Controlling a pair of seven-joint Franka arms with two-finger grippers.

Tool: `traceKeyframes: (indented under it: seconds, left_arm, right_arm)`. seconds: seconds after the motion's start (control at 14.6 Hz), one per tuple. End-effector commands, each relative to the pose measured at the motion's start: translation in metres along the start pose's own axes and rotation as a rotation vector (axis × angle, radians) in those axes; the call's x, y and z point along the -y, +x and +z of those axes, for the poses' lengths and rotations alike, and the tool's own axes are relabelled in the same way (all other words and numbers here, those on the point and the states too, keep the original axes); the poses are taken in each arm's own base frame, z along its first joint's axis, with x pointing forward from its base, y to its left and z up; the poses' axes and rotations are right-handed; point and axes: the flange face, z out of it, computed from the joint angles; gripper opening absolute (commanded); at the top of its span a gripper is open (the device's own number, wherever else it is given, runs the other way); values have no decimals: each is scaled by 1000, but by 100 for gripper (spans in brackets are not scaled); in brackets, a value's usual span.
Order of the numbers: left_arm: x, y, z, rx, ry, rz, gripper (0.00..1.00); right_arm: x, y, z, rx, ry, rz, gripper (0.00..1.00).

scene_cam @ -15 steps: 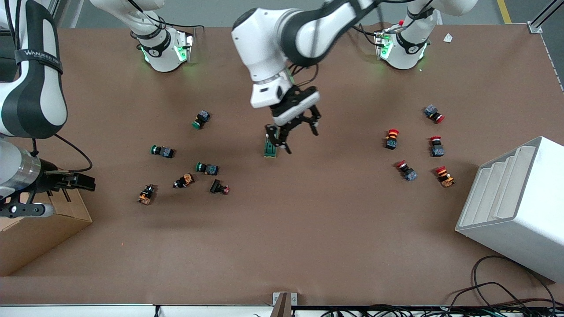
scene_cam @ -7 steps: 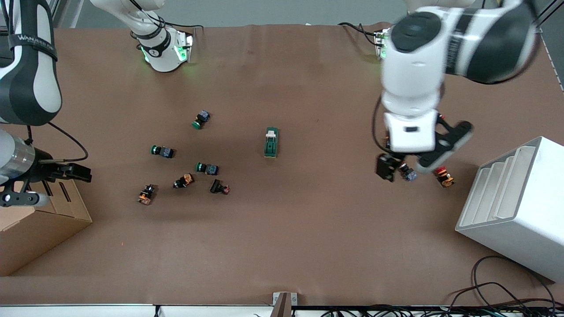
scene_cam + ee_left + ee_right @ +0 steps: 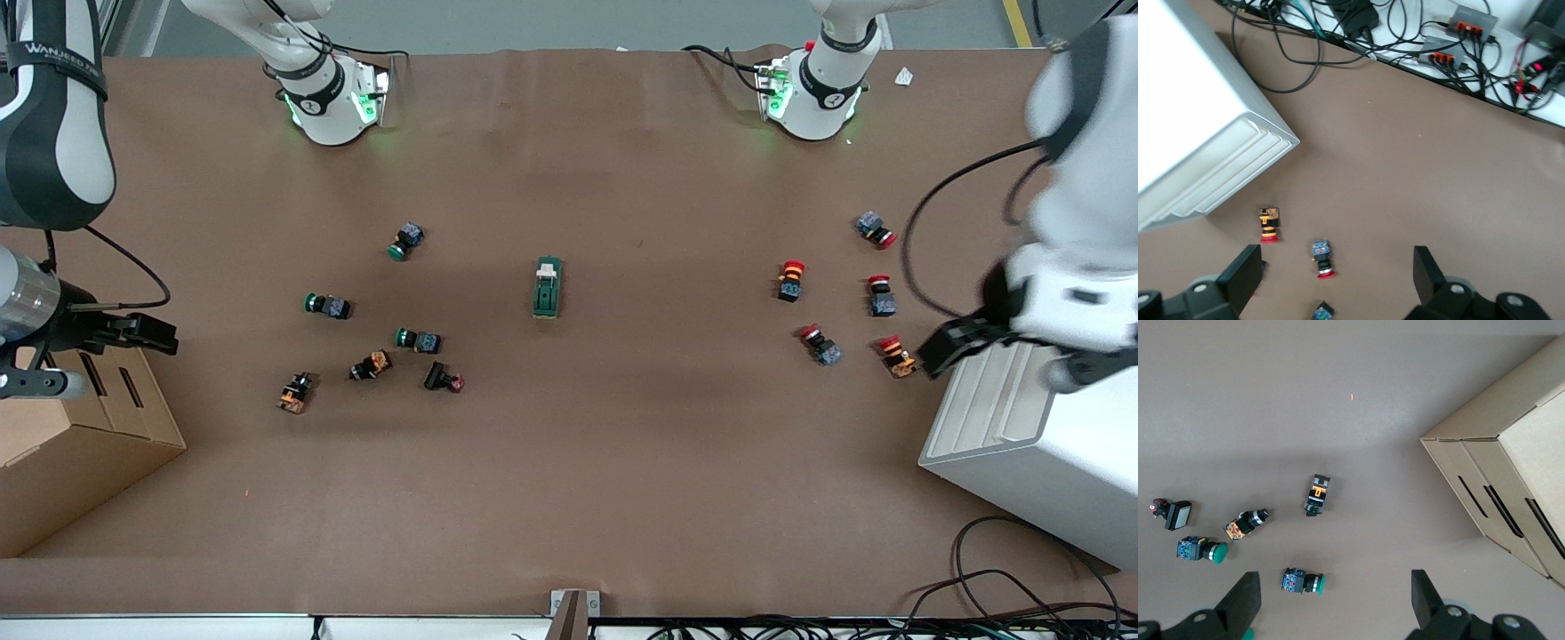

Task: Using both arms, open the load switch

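left hand (image 3: 1331, 283) open, right hand (image 3: 1331, 600) open

Dark-green load switch (image 3: 548, 287), flat mid-table

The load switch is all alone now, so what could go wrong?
The load switch lies free on the table, neither end effector holding it, so a one-sided push might slide it. The left end effector, open, hangs over the white box edge and might bump it. The right end effector, open, is over the cardboard box.

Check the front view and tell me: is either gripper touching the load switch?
No. The load switch lies alone mid-table; the left gripper and right gripper hang at opposite ends.
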Motion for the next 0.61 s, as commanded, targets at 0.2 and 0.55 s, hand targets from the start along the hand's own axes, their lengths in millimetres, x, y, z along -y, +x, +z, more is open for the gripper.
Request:
traceKeyframes:
  seconds: [0.2, 0.55]
  left_arm:
    - [102, -7, -48, 122, -93, 145, 100]
    - [118, -33, -70, 143, -70, 278, 100]
  right_arm:
    - [-6, -10, -10, -22, -3, -5, 100]
    - [-14, -18, -23, -32, 45, 22, 100]
